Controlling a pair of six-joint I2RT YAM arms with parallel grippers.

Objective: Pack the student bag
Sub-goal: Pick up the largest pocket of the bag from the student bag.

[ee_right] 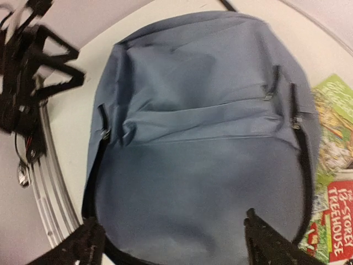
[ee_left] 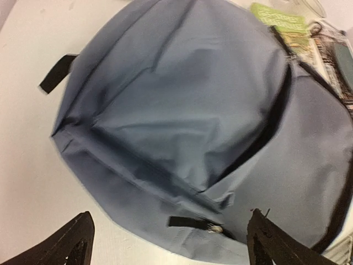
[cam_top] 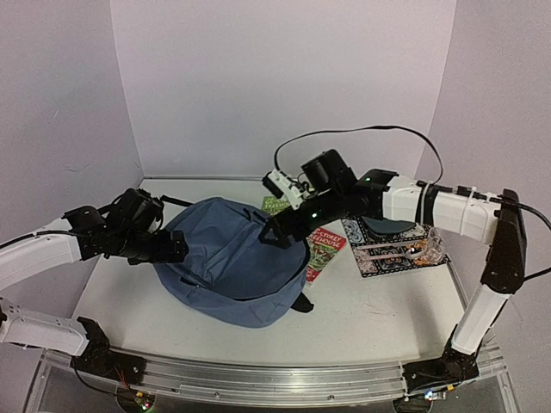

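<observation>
My left fingers (ee_left: 74, 243) are standing wide apart at the bag's (cam_top: 232, 262) left edge; my right fingers (ee_right: 265, 240) are standing apart over its right edge.

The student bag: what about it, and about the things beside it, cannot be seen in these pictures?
- Inside of the student bag: hidden by its own fabric in every view; contents unknown.
- Treehouse book: cut off by the edge of the right wrist view.
- Items on the patterned mat: too small to name in the top view.
</observation>
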